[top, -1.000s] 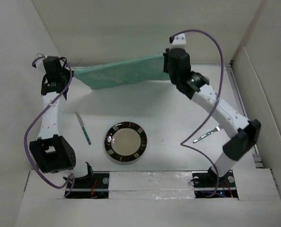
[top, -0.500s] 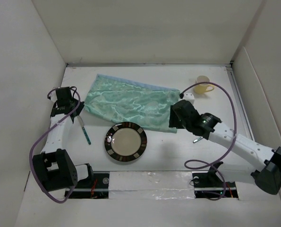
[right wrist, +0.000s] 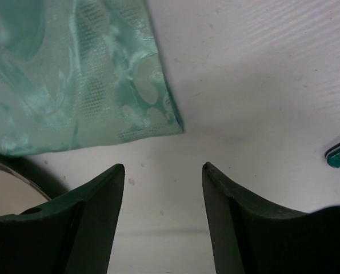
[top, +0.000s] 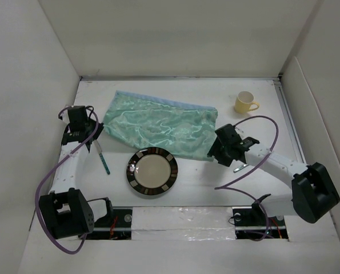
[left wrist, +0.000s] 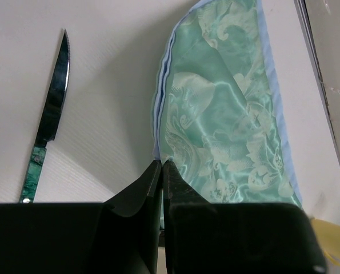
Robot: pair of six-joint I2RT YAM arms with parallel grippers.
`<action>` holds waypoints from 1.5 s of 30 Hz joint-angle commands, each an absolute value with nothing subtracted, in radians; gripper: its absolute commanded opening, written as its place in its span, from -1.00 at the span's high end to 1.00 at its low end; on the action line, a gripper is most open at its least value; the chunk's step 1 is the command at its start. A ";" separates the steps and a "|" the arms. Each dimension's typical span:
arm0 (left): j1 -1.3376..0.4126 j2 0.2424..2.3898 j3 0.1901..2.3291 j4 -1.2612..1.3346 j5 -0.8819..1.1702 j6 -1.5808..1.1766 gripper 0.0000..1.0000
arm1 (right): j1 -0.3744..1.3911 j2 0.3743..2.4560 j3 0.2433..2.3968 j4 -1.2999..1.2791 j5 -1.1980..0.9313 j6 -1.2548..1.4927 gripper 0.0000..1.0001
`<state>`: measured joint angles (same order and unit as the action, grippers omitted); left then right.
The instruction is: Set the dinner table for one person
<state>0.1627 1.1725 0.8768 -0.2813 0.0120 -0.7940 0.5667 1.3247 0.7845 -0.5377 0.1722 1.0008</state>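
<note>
On the dinner table (top: 199,184), nearest the arm bases, a dark-rimmed plate (top: 152,171) is laid a little left of centre. A green-handled knife (top: 103,157) is laid to its left, blade pointing away, clear of the plate. To the right, a fork (top: 240,168) is seen only in part, hidden under the right arm. The right gripper (right wrist: 164,171) is held with its fingers spread apart over bare table, nothing between them, just off the near right corner of the teal mat (top: 158,123). The left gripper (left wrist: 162,164) is pressed closed on the mat's left edge, holding it up off the table. The mat is spread behind the plate. A yellow cup (top: 245,103) is stood at the far right, apart from the mat
</note>
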 commanded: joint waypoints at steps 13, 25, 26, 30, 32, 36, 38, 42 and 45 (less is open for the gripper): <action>0.146 1.150 0.882 -0.265 0.023 -0.782 1.00 | 0.471 1.423 0.666 -0.318 0.060 1.134 -0.10; 0.146 1.146 0.896 -0.275 0.009 -0.775 1.00 | 0.443 1.448 0.680 -0.295 0.110 1.144 0.68; 0.146 1.146 0.897 -0.273 0.009 -0.776 1.00 | 0.433 1.439 0.683 -0.298 0.130 1.138 0.72; 0.155 1.146 0.920 -0.258 0.011 -0.776 1.00 | 0.408 1.384 0.732 -0.291 0.152 1.068 1.00; 0.166 1.152 0.936 -0.242 0.015 -0.782 1.00 | 0.399 1.359 0.793 -0.308 0.166 1.014 1.00; 0.175 1.163 1.049 -0.207 0.081 -0.787 1.00 | 0.380 1.277 0.946 -0.374 0.190 0.888 1.00; 0.175 1.175 1.124 -0.183 0.116 -0.792 1.00 | 0.361 1.232 1.074 -0.396 0.213 0.806 1.00; 0.144 1.201 1.414 -0.225 0.135 -0.799 1.00 | 0.311 1.167 1.358 -0.486 0.207 0.687 1.00; 0.144 1.198 1.541 -0.251 0.166 -0.816 1.00 | 0.276 1.163 1.567 -0.541 0.196 0.634 1.00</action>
